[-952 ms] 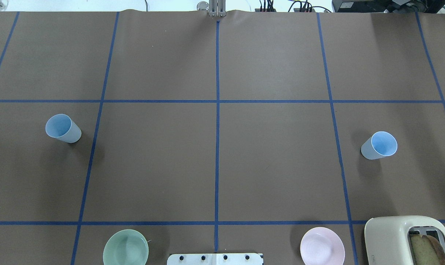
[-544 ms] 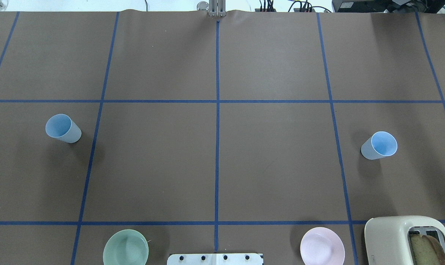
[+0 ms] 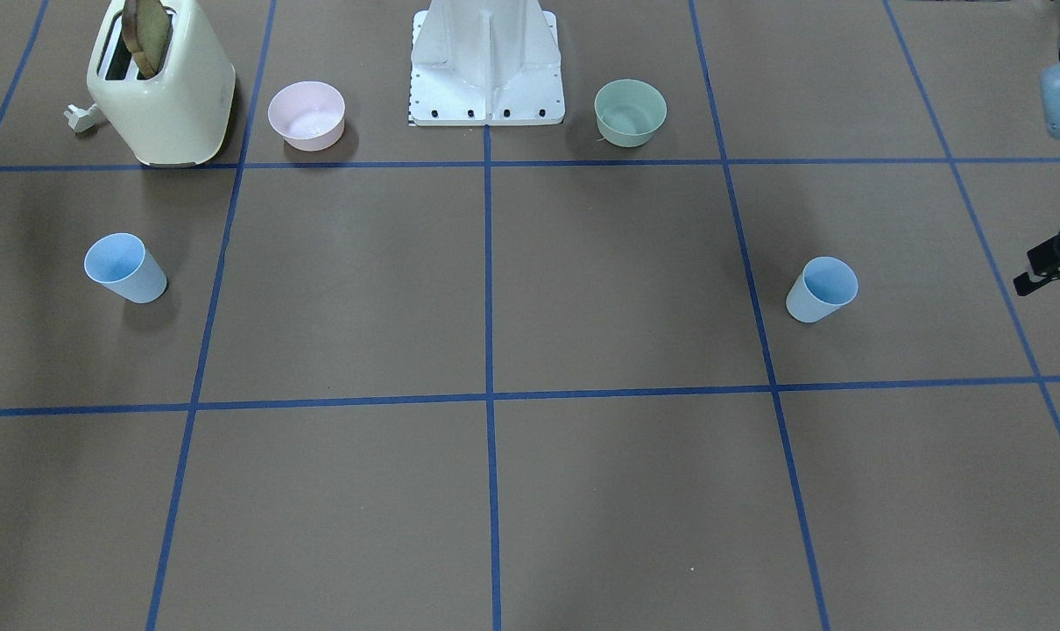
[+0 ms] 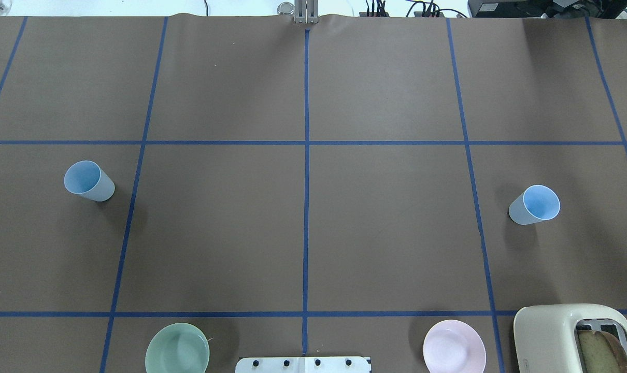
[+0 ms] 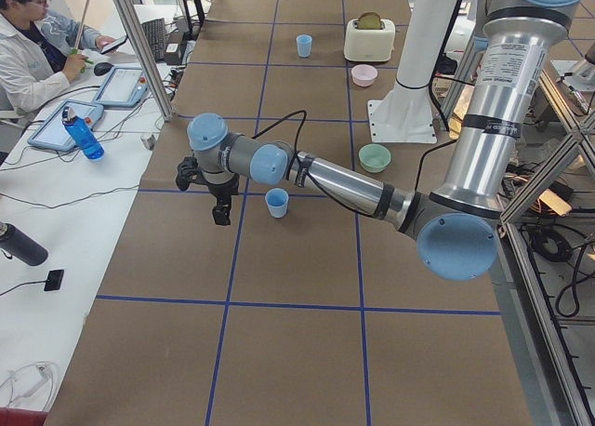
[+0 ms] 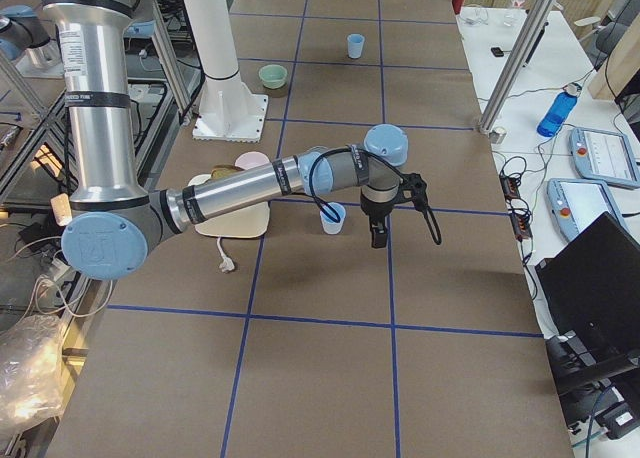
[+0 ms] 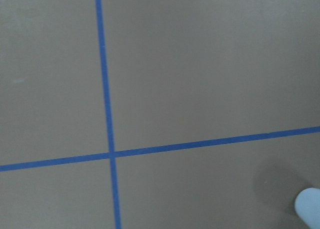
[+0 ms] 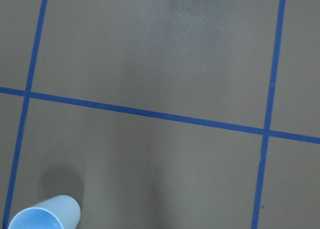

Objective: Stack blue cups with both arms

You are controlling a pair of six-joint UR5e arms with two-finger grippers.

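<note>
Two light-blue cups stand upright and far apart on the brown table. The left cup (image 4: 89, 180) also shows in the front view (image 3: 822, 289), and the right cup (image 4: 534, 204) shows there too (image 3: 125, 267). My left gripper (image 5: 221, 212) hangs just outboard of the left cup (image 5: 276, 202), apart from it. My right gripper (image 6: 378, 240) hangs just outboard of the right cup (image 6: 333, 218), apart from it. I cannot tell whether either gripper is open or shut. No arm shows in the overhead view. A cup edge shows in the left wrist view (image 7: 310, 209) and in the right wrist view (image 8: 45, 215).
A cream toaster (image 4: 567, 336) with bread stands at the near right. A pink bowl (image 4: 454, 352) and a pale green bowl (image 4: 177, 355) flank the white pedestal base (image 3: 486, 61). A black part of the left arm's end (image 3: 1051, 263) shows at the front view's edge.
</note>
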